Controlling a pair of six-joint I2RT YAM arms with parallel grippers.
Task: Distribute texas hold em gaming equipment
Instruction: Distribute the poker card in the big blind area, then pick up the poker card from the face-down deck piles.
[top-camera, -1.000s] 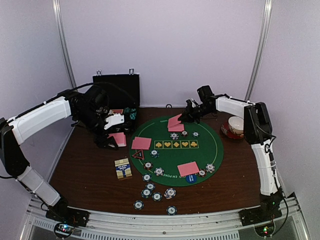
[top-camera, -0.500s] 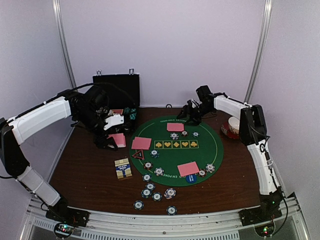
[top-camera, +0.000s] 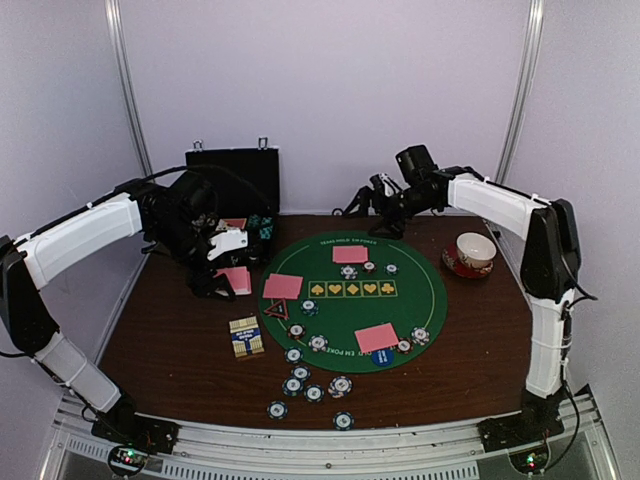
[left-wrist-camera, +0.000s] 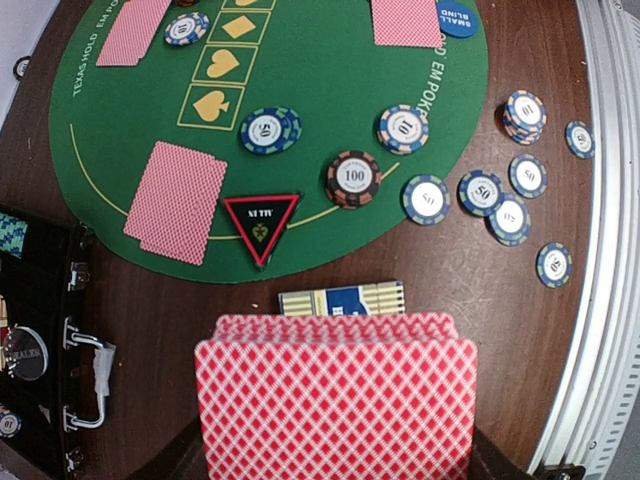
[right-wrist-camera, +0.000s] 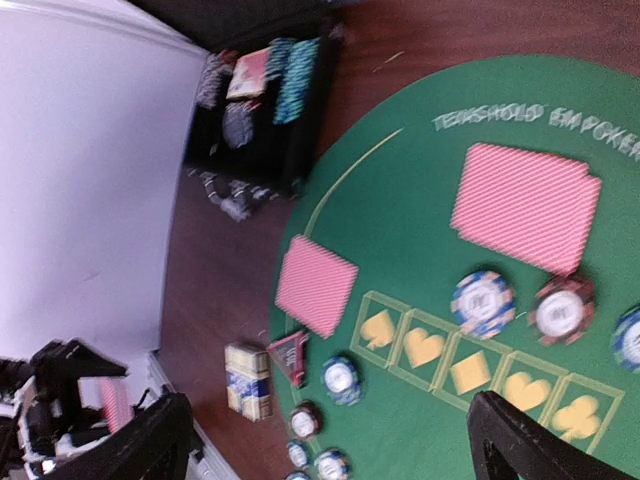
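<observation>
Cards (top-camera: 350, 254) are lying at the far edge of the mat (top-camera: 425, 295), just below the right gripper (top-camera: 368, 212) hovering spread wide; the left gripper (top-camera: 214, 280) is clamping a card stack (left-wrist-camera: 335, 400).

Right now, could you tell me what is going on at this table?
Two robot arms are laying out a poker game on a round green felt mat. The left gripper is shut on a fanned stack of pink-red-backed playing cards, left of the mat. The right gripper hangs open and empty above the mat's far edge. Three card piles lie face down on the mat with striped round chips beside them; more chips sit loose on the brown table near the front.
</observation>
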